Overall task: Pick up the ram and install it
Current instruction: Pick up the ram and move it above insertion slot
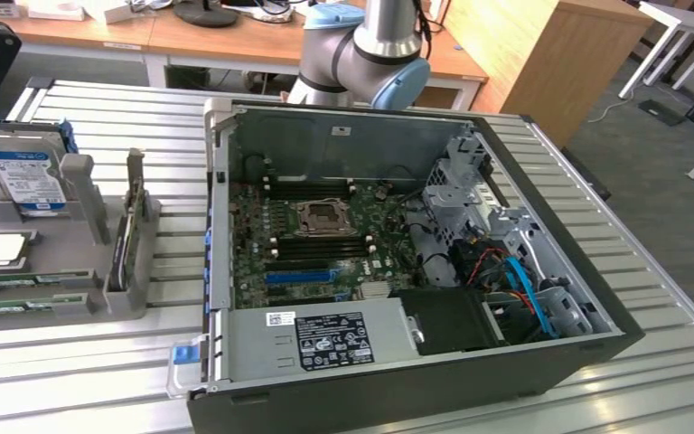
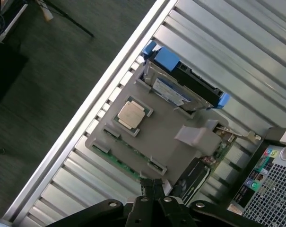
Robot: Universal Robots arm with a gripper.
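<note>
Green ram [image 1: 22, 305], silver ribbed table [image 1: 649, 271]

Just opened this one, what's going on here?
A single robot arm is working at a slatted metal table that carries an open computer case. Its gripper hangs shut and empty above the grey parts holder, nearest the edge where the green ram lies. The ram has not been picked up yet. A hard drive and a processor chip sit in the same holder.
</note>
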